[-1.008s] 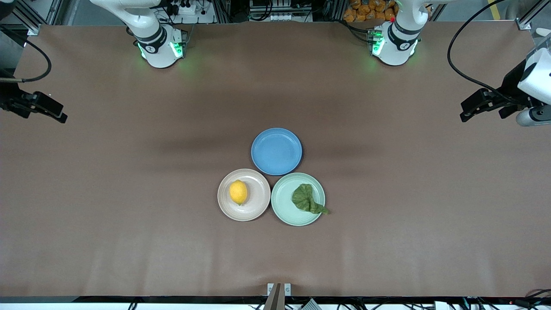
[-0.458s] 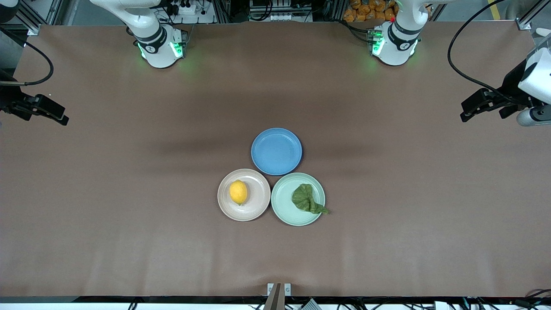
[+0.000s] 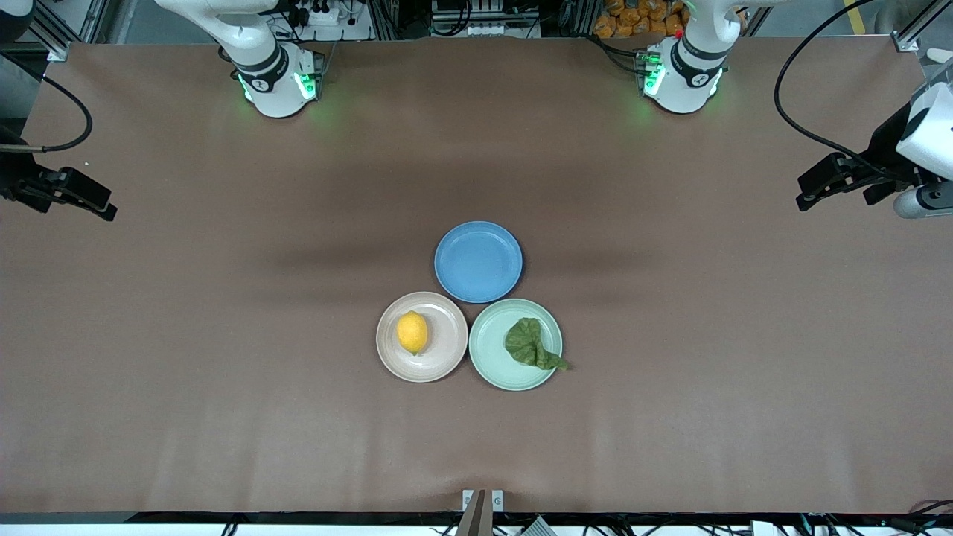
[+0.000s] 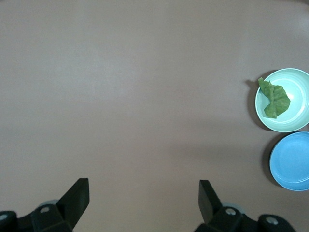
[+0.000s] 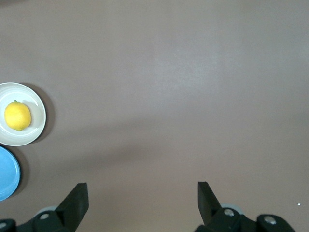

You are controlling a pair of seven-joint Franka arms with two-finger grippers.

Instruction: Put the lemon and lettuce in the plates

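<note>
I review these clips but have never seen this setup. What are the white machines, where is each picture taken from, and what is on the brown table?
The white machines are two robot arms bolted along one edge of the table. One picture looks down from a high camera facing them; the other two come from cameras on each arm's wrist, so the black prongs at their edges are that arm's own fingers.

The left gripper hangs over its end of the table, the right gripper over the other end. Both are open and hold nothing.

In the middle sit three plates. The lemon lies in the beige plate, the lettuce in the mint plate with its tail over the rim. The blue plate, farther from the front camera, holds nothing.
</note>
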